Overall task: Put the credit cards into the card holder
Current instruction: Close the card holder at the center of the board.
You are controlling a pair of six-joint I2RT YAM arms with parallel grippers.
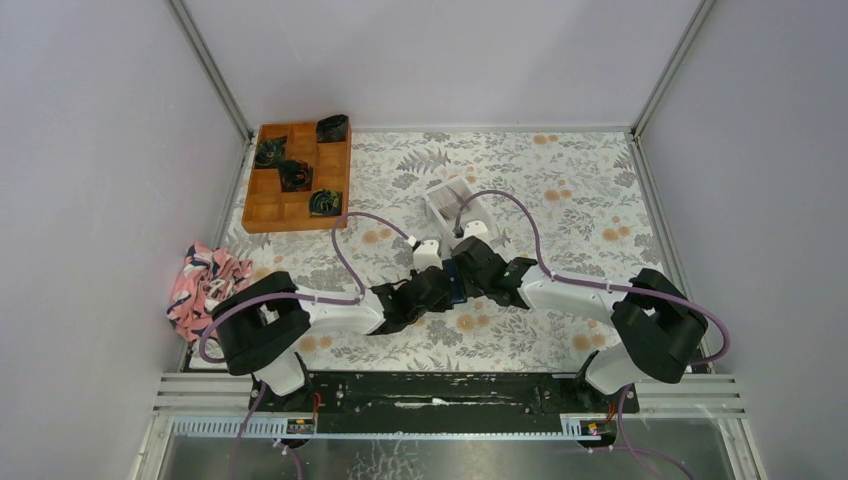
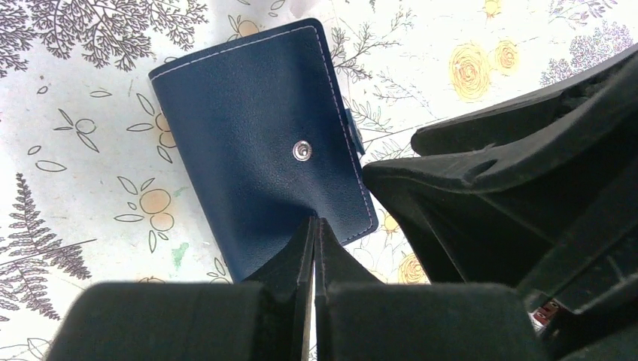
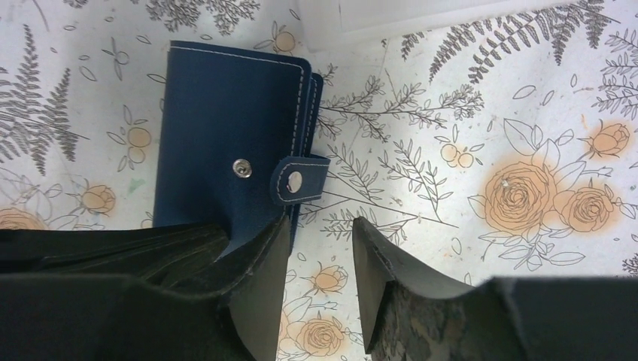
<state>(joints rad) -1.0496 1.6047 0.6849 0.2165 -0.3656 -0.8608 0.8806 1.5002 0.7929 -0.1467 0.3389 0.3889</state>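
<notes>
The card holder (image 2: pixel 256 150) is a dark navy wallet lying folded on the flowered tablecloth, its strap (image 3: pixel 301 180) unsnapped. In the top view only a blue sliver of the card holder (image 1: pixel 455 282) shows between the two arms. My left gripper (image 2: pixel 316 222) is shut, with its tips resting on the wallet's near edge and nothing between them. My right gripper (image 3: pixel 320 226) is open over bare cloth just right of the card holder (image 3: pixel 226 128); its left finger (image 3: pixel 263 256) meets the wallet's edge below the strap. The credit cards are out of view.
A white open-topped box (image 1: pixel 455 205) stands just beyond the grippers. An orange wooden tray (image 1: pixel 298 175) with dark bundles sits at the back left. A pink patterned cloth (image 1: pixel 205 280) lies off the left edge. The right gripper's black body (image 2: pixel 527 188) crowds the left wrist view.
</notes>
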